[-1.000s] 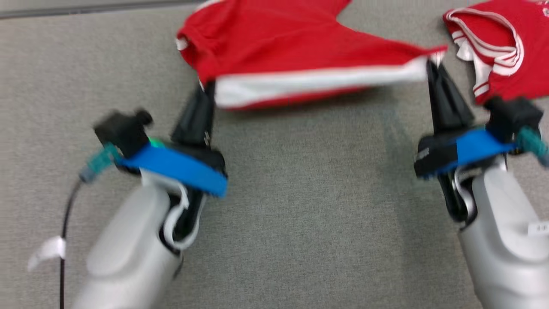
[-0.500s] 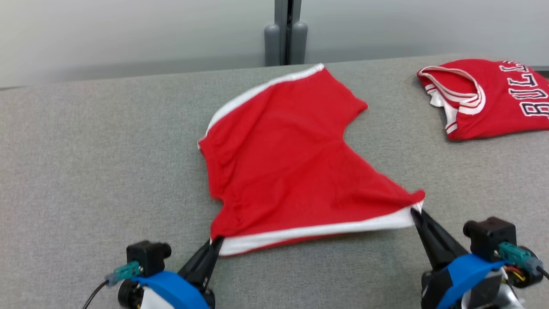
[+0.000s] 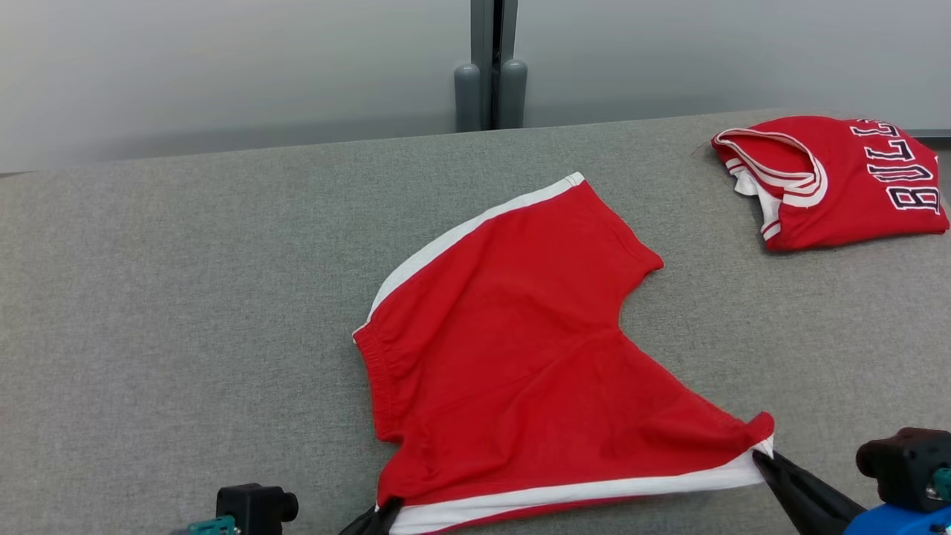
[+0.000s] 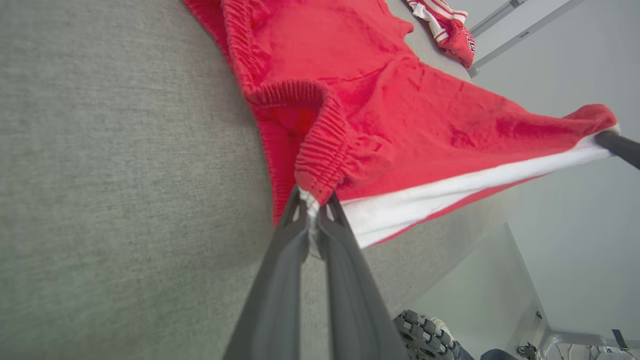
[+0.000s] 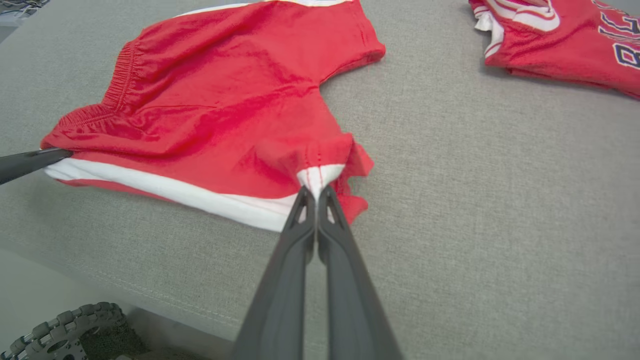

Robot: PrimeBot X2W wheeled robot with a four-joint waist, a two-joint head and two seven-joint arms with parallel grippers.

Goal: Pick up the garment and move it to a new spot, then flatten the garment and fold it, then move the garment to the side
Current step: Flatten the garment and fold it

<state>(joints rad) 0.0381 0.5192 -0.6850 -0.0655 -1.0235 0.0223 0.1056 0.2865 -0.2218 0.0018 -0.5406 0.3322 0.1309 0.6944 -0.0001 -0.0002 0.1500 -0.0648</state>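
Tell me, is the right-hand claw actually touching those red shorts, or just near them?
Touching. The right wrist view shows the right gripper shut on the white-trimmed corner of the red shorts, with the cloth pinched between its tips.

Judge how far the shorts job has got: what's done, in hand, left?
Done: the red shorts lie spread on the grey table. In hand: left end effector and right end effector each pinch an end of the white-striped side, holding it taut. Left: laying it flat, folding, moving aside.

Bright, even light, soft shadows; wrist views bend at edges.
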